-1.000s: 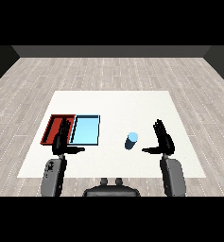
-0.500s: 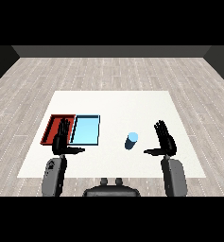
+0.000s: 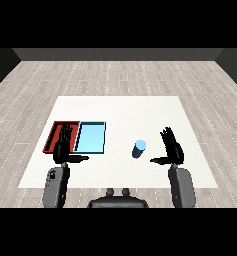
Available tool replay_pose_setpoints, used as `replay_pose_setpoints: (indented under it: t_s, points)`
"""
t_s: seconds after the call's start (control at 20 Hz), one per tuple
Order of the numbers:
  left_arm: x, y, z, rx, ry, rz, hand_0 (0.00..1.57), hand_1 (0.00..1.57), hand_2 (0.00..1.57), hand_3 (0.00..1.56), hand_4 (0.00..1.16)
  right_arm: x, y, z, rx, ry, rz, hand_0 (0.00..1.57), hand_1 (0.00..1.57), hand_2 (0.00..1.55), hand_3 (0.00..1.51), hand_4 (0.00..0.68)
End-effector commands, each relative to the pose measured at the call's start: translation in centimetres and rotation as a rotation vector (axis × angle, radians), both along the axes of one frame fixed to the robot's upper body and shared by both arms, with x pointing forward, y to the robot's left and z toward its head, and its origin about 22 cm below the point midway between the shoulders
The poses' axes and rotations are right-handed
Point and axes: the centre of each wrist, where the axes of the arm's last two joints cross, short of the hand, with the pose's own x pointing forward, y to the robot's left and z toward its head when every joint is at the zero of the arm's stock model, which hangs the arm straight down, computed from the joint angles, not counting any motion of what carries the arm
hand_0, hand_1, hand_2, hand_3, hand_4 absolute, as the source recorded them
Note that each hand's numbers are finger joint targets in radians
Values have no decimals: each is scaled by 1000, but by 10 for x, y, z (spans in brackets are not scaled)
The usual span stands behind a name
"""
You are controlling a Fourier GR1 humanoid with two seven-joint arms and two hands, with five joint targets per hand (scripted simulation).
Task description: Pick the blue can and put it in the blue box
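The blue can stood upright on the white table, right of the light blue tray and apart from it, so it had yet to be picked. My right hand hung just to the can's right, fingers straight and spread, thumb reaching toward the can and holding nothing; I judged it was placed there because it was the nearer hand for the grasp. My left hand was open too, empty, raised over the near edge of the red tray, out of the way of the blue one beside it. The two trays lay touching at the table's left. Around the table ran a pale wood-plank floor, ending at a dark wall on the far side.
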Motion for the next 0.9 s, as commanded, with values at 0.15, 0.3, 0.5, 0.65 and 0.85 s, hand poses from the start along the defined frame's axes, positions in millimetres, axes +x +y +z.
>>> replay_pose_setpoints:
  t_s: [0.15, 0.3, 0.5, 0.65, 0.85]
  points:
    - [-11, -2, -9, -8, -2, -5, 0, 0, 0, 0, 0, 11, 25, 1, 55, 39, 13, 0, 0, 0, 0, 0]
    - [-8, -15, 5, -36, -2, -4, 0, 0, 0, 0, 0, 4, 44, -8, 85, 64, -15, 0, 0, 0, 0, 0]
    - [-9, 13, -11, -20, -18, 0, 0, 0, 0, 0, 0, 18, 49, -11, 99, 56, 9, 0, 0, 0, 0, 0]
    - [-18, -3, -12, -23, -12, 17, 0, 0, 0, 0, 0, 17, 43, -17, 144, 91, 4, 0, 0, 0, 0, 0]
    - [-2, 1, 18, -30, -9, -7, 0, 0, 0, 0, 0, 11, 58, -47, 148, 121, -6, 0, 0, 0, 0, 0]
